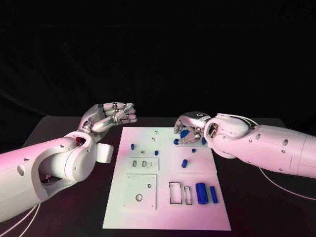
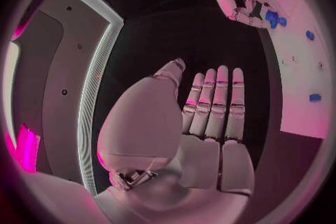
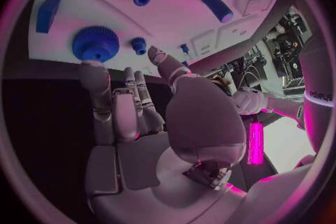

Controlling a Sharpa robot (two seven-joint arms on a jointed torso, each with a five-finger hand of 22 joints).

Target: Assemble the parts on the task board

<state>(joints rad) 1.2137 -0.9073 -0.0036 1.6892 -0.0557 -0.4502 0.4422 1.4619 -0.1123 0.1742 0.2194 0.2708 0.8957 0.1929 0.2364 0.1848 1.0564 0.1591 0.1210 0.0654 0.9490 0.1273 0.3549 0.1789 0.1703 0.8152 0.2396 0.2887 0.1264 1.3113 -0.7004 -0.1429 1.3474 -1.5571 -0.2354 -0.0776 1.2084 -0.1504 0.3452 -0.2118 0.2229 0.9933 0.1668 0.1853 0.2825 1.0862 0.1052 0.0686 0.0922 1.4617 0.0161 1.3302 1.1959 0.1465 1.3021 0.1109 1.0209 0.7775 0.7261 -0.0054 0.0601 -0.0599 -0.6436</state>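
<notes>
Flat on the black surface (image 1: 72, 217) lies the white task board (image 1: 165, 217), small blue plastic parts (image 1: 201, 190) scattered over it. Over its far right corner my right hand (image 1: 190, 129) touches a blue toothed wheel (image 3: 94, 43) — whether gripped, I cannot tell. My left hand (image 1: 113, 116) hovers released beside its far left corner.

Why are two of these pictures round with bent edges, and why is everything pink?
Both wrist views are fisheye circles: the task board edge bows in the right wrist view. Pink light tints the board in the head view, and the left hand in the left wrist view.
</notes>
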